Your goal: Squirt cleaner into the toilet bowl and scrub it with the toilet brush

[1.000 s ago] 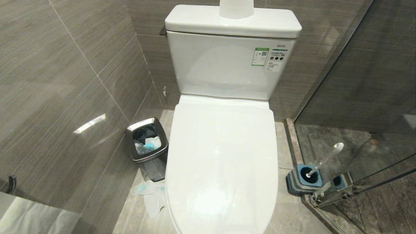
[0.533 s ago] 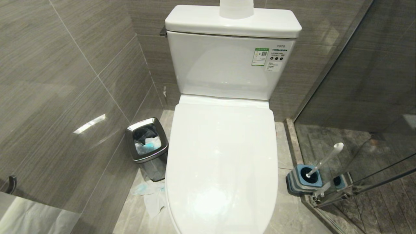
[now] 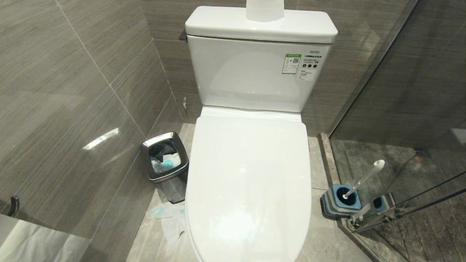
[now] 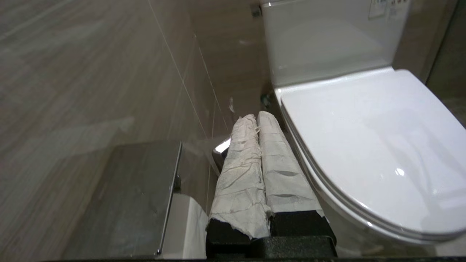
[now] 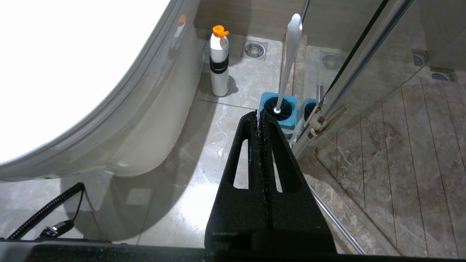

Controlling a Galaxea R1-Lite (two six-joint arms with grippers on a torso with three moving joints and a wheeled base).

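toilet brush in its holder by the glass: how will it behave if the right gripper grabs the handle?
The toilet brush has a long slim handle leaning in its holder, so it will probably pivot when nudged. The white plastic looks glossy, likely slippery in a pinch. The small holder looks light and may lift or tip with the brush. The right gripper is shut and not touching it.

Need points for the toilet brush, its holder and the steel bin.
toilet brush (image 3: 366, 177): head view, middle of the white handle.
holder (image 5: 289, 122): right wrist view, blue top edge near the corner.
steel bin (image 3: 165, 175): head view, front rim of the shiny metal frame.
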